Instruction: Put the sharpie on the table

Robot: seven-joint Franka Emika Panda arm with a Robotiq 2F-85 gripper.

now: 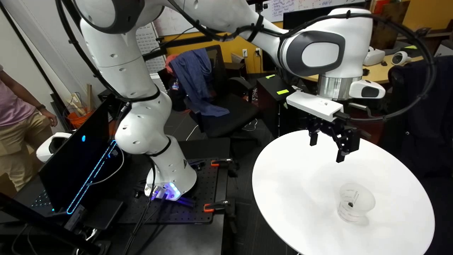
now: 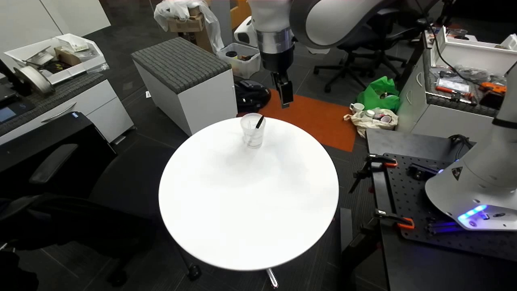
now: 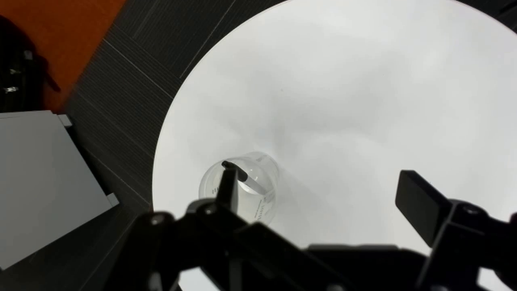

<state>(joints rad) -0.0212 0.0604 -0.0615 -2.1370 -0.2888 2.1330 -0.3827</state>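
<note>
Black two-fingered gripper (image 3: 318, 190), mine: nearest item in my wrist view. Fingers spread wide, nothing held between them; raised over a large, round, smooth white table (image 2: 242, 202).

Tapered clear plastic cup (image 2: 249, 135), printed markings on its wall: upright on the table, close to the far edge in an exterior view; toward the table's left edge in the wrist view, where one fingertip hides part of it. Apart from my fingers in both exterior views.

Slim sharpie (image 3: 243, 175), black cap, grey barrel: inside the cup, tilted, black end up at the rim, barrel slanting down within. Clear of my fingers.

White jointed arm (image 1: 143, 131), mine: base on a black perforated plate (image 1: 207, 184); two orange-and-black clamps (image 1: 216, 205) along the plate's edge that faces the table.

White cabinet with a grey textured top (image 2: 181, 62): standing beyond the table's far edge in an exterior view.

Orange-red floor section (image 2: 311, 117): past the same edge.

Black office chair (image 1: 233, 113), blue cloth (image 1: 196, 76) draped over it: behind my base in an exterior view.
</note>
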